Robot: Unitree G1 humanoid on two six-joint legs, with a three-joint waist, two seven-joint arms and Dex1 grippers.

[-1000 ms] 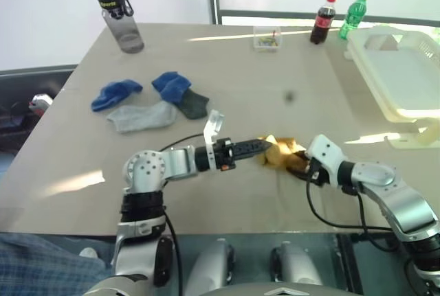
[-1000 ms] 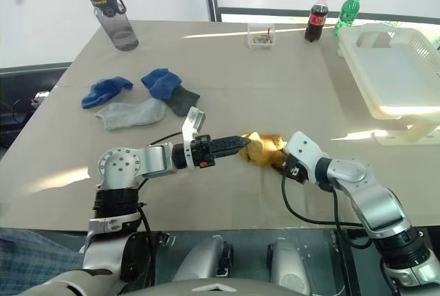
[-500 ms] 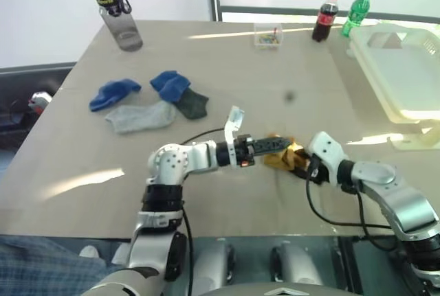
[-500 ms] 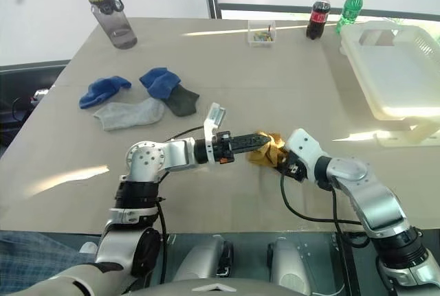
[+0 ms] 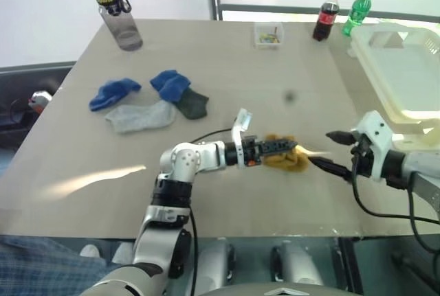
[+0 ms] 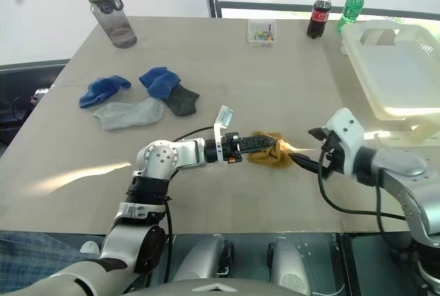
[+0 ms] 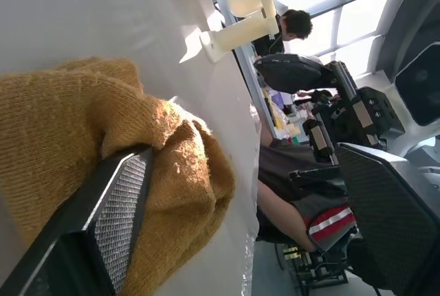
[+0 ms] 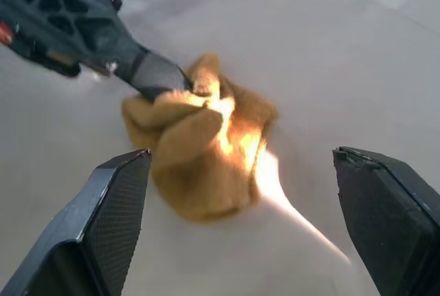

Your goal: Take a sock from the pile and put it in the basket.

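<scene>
Head views: yellow sock (image 5: 287, 161) on the table (image 5: 261, 83), near the front edge, between the two grippers. Left gripper (image 5: 278, 147) level, pointing right, tip pushed into the sock's left side. Right gripper (image 5: 323, 150) just right of the sock, raised a little, pointing left, clear of the cloth, fingers spread wide with nothing between them. Sock bunched into a lump, mustard, folds on top, a bright sun patch at its right edge. Pile (image 5: 148, 100) well apart at the left rear: two blue socks, one light grey, one dark grey, touching or overlapping. Basket (image 5: 371, 69) at the right rear, white and translucent, cut off by the picture's edge. Left fingers seen here as one dark bar, gap not readable from above.

Left wrist view: sock pressed up against one finger (image 7: 120, 213), cloth behind and around it, its pad in view; knit ribbed and fuzzy. Second finger (image 7: 392, 220) far across from the first, bare. Jaws apart, not clamped. Whether the sock's underside rests fully on the table hard to tell.

Right wrist view: sock centred ahead of the open fingers (image 8: 117, 200), not touching either. Left gripper's black tip buried in the sock's far side. Sun glare washing out the middle folds.
</scene>
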